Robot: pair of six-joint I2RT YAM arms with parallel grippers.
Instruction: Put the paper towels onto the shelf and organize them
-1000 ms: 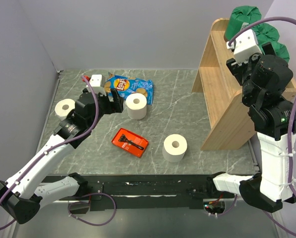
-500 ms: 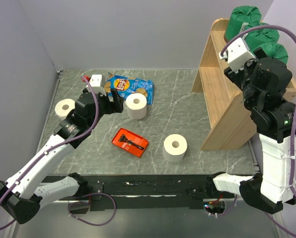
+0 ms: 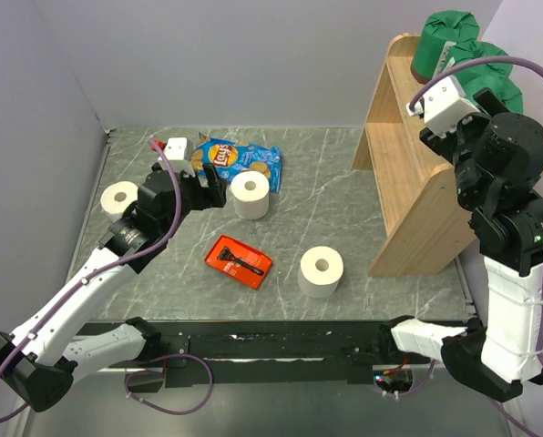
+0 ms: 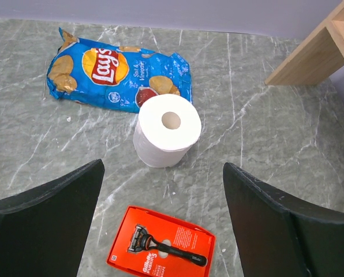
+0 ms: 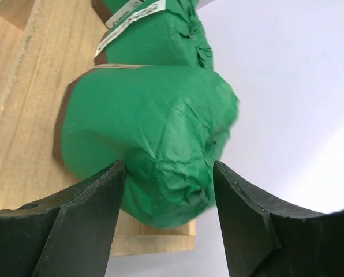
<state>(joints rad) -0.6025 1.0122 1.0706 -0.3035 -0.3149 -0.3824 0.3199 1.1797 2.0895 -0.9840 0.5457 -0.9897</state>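
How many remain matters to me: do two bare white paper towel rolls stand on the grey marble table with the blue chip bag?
No, three bare white paper towel rolls stand on the grey marble table, not two. The top external view shows one at the left edge, one by the blue chip bag, one by the flat red tray.

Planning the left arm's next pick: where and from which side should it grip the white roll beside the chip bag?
Probably its curved wall, from above: the roll stands upright, core up, with bare table on both flanks for the open left hand.
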